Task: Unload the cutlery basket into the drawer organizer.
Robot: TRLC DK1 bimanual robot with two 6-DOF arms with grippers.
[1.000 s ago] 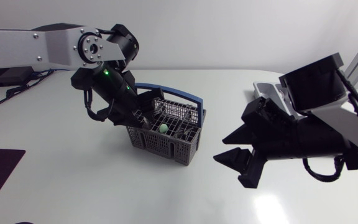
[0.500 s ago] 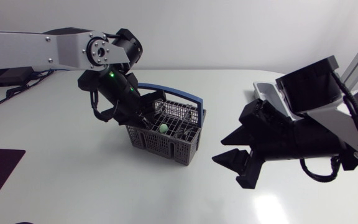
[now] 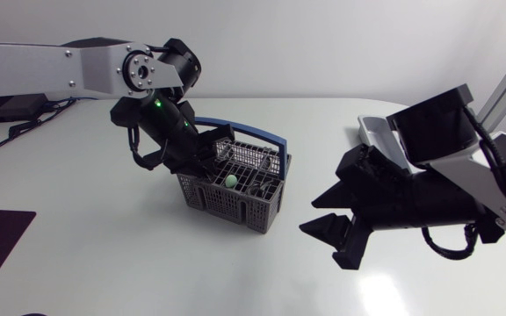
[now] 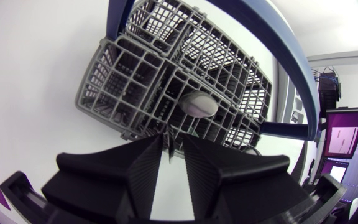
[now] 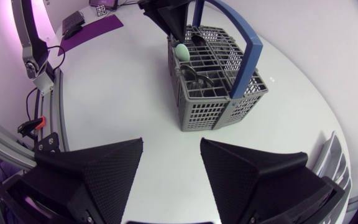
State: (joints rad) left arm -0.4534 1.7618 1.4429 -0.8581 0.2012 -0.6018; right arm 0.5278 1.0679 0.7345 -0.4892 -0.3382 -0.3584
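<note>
Of our 2 arms the left is nearer: its matte black gripper sits at the rim of the grey plastic mesh basket with the blue handle, directly above the dark cutlery standing upright inside, and we cannot tell whether it holds anything, while the right gripper hangs wide open, empty, well apart.

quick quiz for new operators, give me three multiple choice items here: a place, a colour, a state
1. Where is the left gripper? A at the cutlery basket's rim B high above it C far off sideways
2. What colour is the basket's handle? A red B blue C yellow
3. How is the right gripper? A shut on a spoon B shut on the handle C open, empty
Key: A, the grid lies right ahead; B, a blue arch spans it; C, fingers wide apart.
</note>
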